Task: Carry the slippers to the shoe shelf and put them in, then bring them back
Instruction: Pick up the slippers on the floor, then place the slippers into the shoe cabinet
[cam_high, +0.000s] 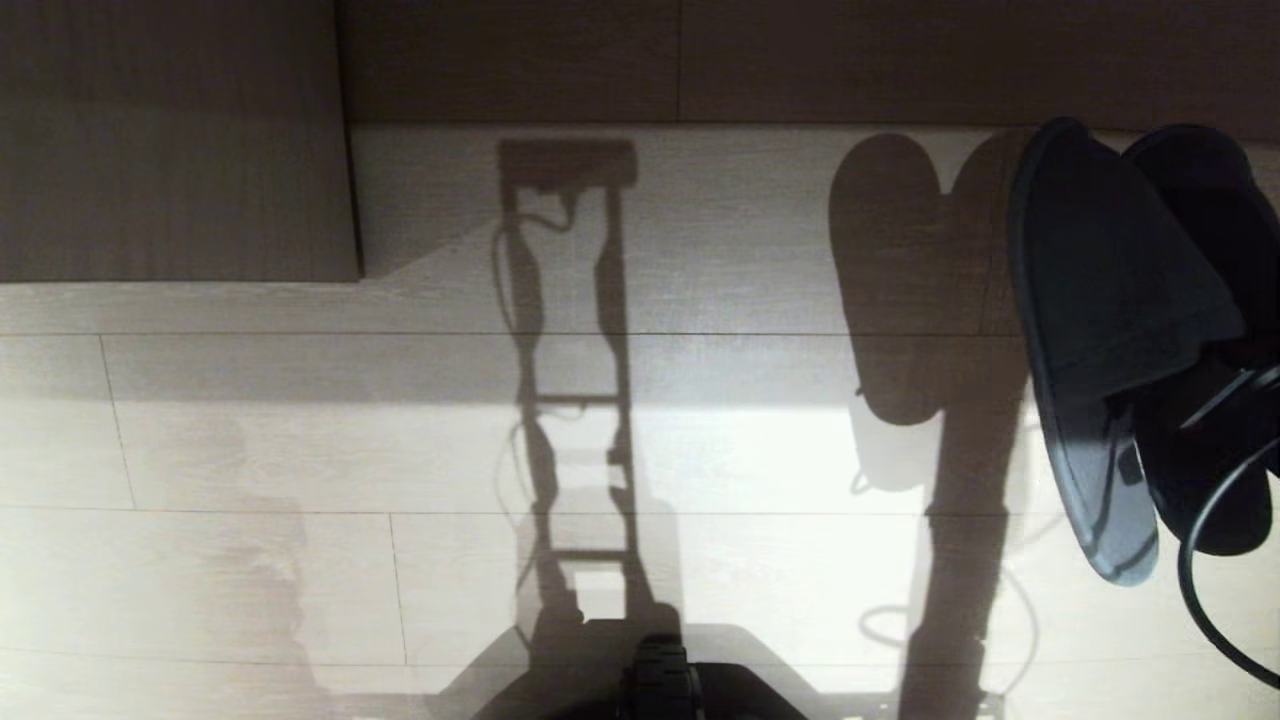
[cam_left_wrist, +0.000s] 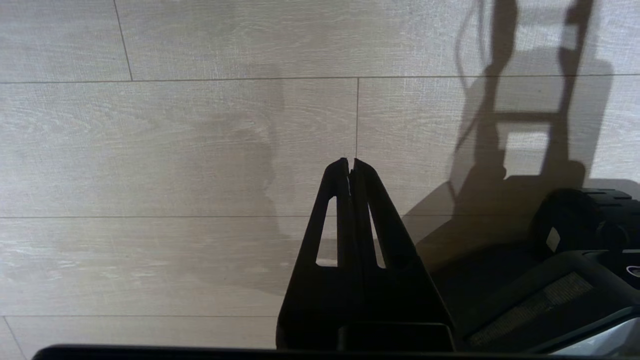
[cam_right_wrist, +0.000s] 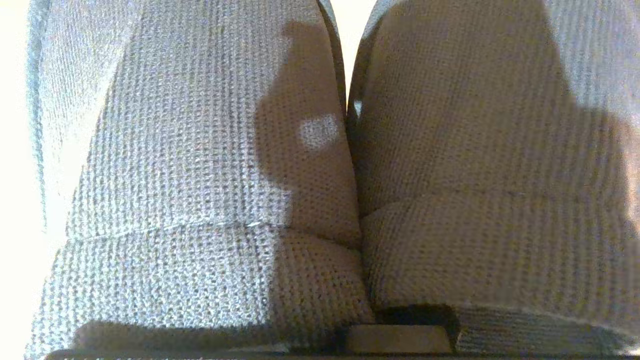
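**2 slippers held off the floor by the right gripper**

The right gripper is clamped on the slippers, its jaws nearly together on the 2 inner edges, uppers pressed side by side. They look light and soft: knit uppers give, soles stay straight beyond the grip, so pinching both inner rims together seems the safest hold. Beneath them lies the pale plank floor; beyond, the shoe shelf. The left gripper hangs closed and empty, parked over the floor.
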